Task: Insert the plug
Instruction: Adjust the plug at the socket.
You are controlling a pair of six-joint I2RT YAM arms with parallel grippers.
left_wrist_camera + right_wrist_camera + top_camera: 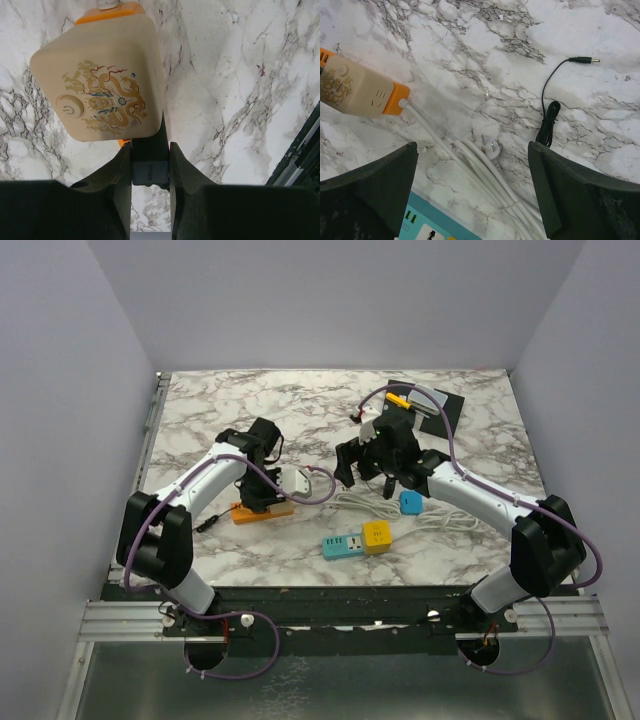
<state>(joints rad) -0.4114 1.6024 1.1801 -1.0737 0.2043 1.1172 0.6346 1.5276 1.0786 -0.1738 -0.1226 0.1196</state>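
Tabletop (pixel 250 400) marble, bearing socket cube (pixel 100 80); walls (pixel 330 300) lilac.

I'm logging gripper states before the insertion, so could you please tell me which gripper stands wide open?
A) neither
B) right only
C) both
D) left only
B: the right gripper has its fingers far apart above the white plug, while the left gripper is shut on a dark block.
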